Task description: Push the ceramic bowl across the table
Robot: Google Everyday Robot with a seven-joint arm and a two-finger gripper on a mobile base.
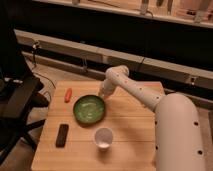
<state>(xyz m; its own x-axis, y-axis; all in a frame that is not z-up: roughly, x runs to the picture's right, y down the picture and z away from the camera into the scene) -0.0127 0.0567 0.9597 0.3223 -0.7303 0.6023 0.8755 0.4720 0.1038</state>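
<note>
The ceramic bowl [89, 109] is round, shallow and glossy green. It sits left of the middle of the light wooden table [130, 135]. My white arm reaches from the lower right to the back of the table. The gripper [103, 95] is at the bowl's far right rim, touching it or very close to it.
A small white cup [103, 138] stands in front of the bowl. A black flat rectangular object [62, 135] lies at the front left. A small orange-red object [68, 94] lies at the back left. A black chair [15, 100] stands left of the table.
</note>
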